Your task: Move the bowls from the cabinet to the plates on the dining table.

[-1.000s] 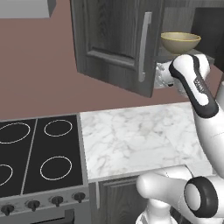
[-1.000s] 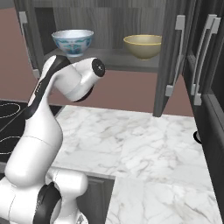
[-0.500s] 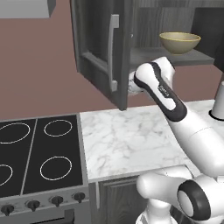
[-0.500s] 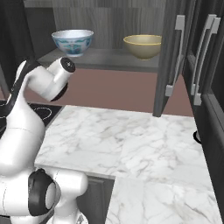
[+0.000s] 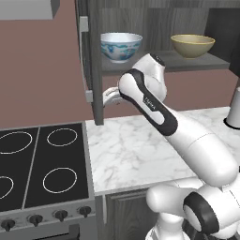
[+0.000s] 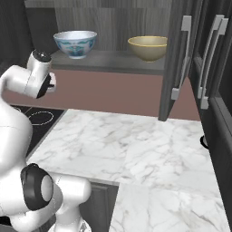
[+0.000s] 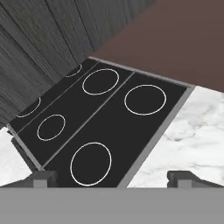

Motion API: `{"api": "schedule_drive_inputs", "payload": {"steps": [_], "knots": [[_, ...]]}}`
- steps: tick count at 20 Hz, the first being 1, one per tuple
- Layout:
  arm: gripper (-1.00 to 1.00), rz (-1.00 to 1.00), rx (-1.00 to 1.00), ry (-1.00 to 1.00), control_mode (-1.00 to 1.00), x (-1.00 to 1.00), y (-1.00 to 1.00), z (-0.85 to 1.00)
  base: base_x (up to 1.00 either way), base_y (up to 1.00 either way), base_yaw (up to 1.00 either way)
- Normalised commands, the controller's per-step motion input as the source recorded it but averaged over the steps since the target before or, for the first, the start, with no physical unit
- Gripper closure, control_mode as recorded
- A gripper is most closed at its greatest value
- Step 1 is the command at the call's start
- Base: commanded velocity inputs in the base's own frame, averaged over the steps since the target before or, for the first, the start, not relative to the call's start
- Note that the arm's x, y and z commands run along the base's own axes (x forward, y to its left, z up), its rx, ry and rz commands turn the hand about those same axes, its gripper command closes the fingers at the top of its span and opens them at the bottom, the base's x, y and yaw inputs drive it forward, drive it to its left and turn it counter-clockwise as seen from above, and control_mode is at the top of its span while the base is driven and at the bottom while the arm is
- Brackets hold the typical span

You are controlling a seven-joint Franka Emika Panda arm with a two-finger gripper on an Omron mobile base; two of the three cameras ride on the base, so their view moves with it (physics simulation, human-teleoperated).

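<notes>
Marble tabletop [image 5: 136, 150] beside black stove [image 5: 40, 173], brown wall behind. Dark grey cabinet [image 6: 181, 59] stands open; both bowls on its shelf [image 6: 108, 61], well apart. Patterned bowl [image 5: 121, 46] left, olive-yellow bowl [image 5: 192, 45] right, both upright. End effector [image 5: 108, 95] held below shelf, just beside edge of left door [image 5: 91, 61], under patterned bowl. Hand view: fingertips [image 7: 43, 178] wide apart, nothing between, stove burners beneath.

Bowls [image 5: 121, 46] on cabinet shelf [image 5: 187, 61]
</notes>
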Motion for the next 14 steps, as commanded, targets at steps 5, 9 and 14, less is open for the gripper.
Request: {"api": "schedule_drive_inputs", "payload": {"steps": [5, 9, 14], "knots": [[-1.0, 0.0, -0.33, -0.17, -1.0, -0.2, -0.31, 0.0, 0.0, 0.0, 0.0], [-1.0, 0.0, -0.31, -0.2, -1.0, -0.17, -0.55, 0.0, 0.0, 0.0, 0.0], [-1.0, 0.0, -0.31, -0.18, -1.0, -0.07, -0.64, 0.0, 0.0, 0.0, 0.0]]}}
